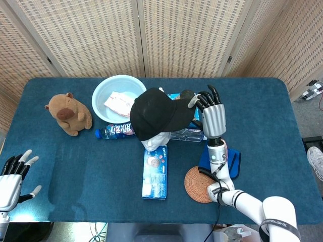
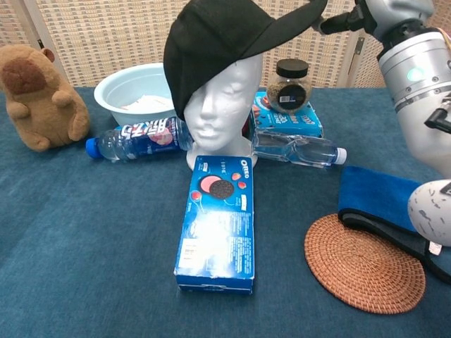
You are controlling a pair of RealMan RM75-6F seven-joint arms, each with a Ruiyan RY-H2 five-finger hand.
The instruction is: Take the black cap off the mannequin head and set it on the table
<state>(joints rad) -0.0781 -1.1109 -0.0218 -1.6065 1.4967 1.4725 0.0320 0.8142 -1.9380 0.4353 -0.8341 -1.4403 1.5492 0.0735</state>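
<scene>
The black cap (image 1: 155,113) (image 2: 225,39) is tilted up on the white mannequin head (image 2: 220,105), its brim raised high to the right, its back edge still low over the head's left side. My right hand (image 1: 210,112) (image 2: 373,15) pinches the tip of the brim, and its top is cut off in the chest view. My left hand (image 1: 13,177) rests open at the table's front left corner, far from the cap, seen only in the head view.
Around the mannequin lie an Oreo box (image 2: 218,222), two water bottles (image 2: 135,136) (image 2: 296,150), a jar (image 2: 289,86) on a blue box (image 2: 292,120), a light-blue basin (image 1: 118,97) and a plush capybara (image 1: 68,113). A woven coaster (image 2: 364,262) and blue cloth (image 2: 390,204) lie right.
</scene>
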